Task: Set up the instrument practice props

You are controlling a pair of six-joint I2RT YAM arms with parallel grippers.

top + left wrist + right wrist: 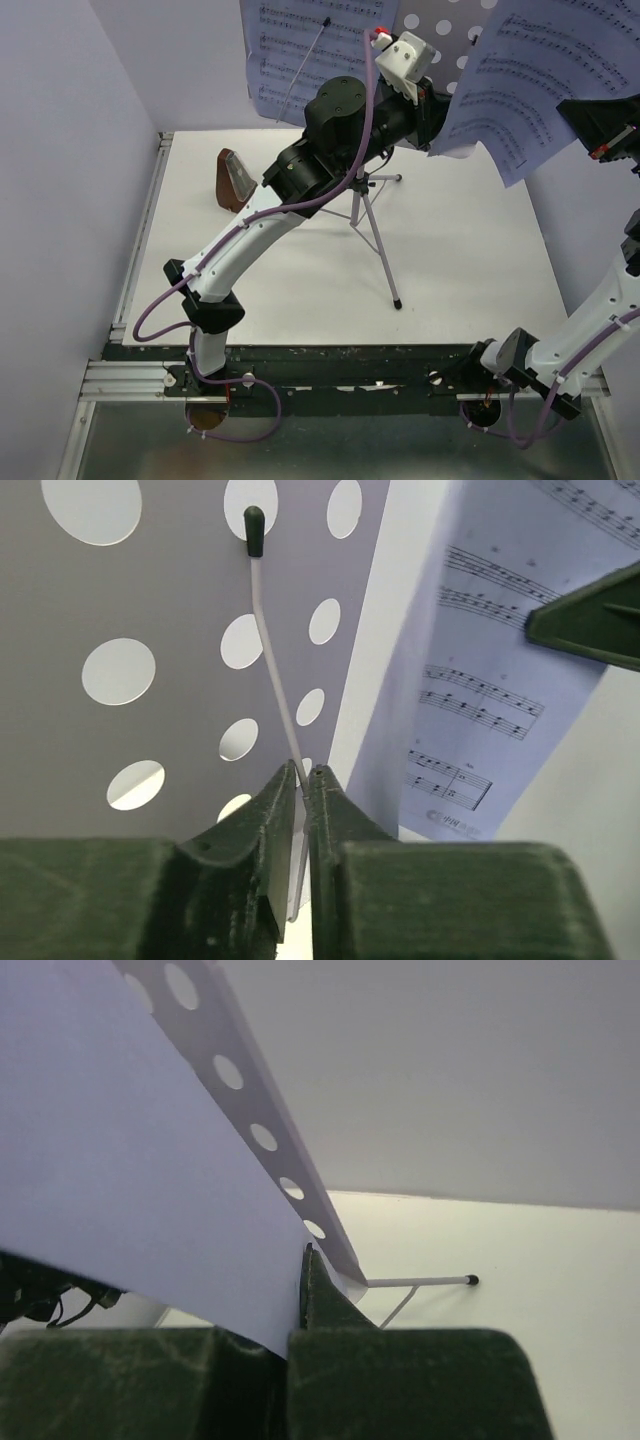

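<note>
The left gripper (305, 775) is raised in front of the music stand (440, 30). Its jaws are nearly together, with only a narrow slit between the two dark green fingers (255, 825). In this slit they pinch a thin white rod (272, 670) with a dark cap on its upper end. The rod runs up in front of the perforated lilac panel of the stand.

The right gripper (302, 1272) is clenched. Its jaws are fully together on the edge of the right sheet-music page (530, 90). In the right wrist view this lavender page goes down between the fingers and hides one of them. The page is held up at the right side of the stand and hangs tilted, partly in front of the panel.

The left sheet-music page (300, 50) rests on the left part of the stand.

The stand is upright on its tripod (372, 225), which is on the far half of the tabletop (470, 250), about midway between the left and right edges. The brown metronome (232, 180) is on the tabletop near the far left corner, to the left of the tripod and apart from it.
</note>
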